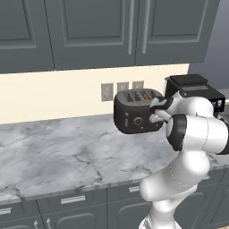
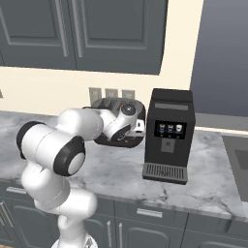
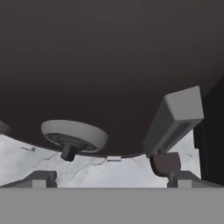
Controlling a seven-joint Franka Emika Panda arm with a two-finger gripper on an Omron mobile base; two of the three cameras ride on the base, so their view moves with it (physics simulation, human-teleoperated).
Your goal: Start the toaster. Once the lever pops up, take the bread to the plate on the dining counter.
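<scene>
The black toaster (image 1: 134, 117) stands on the marble worktop by the wall, and its top (image 2: 111, 103) shows behind my arm. A tan slice of bread (image 1: 145, 95) sits down in one of the right slots. My gripper (image 1: 155, 114) is open at the toaster's right front. In the hand view its jaws (image 3: 107, 177) stand wide apart, close against the dark front face. The grey lever (image 3: 175, 118) is just above my right fingertip (image 3: 165, 162), with a round knob (image 3: 74, 135) to its left. The plate and the dining counter are out of view.
A tall black coffee machine (image 2: 169, 135) with small lit buttons stands right beside the toaster. Grey wall cupboards (image 1: 89, 31) hang above. Wall sockets (image 1: 107, 91) sit behind the toaster. The marble worktop (image 1: 53, 147) stretches to the left over grey drawers.
</scene>
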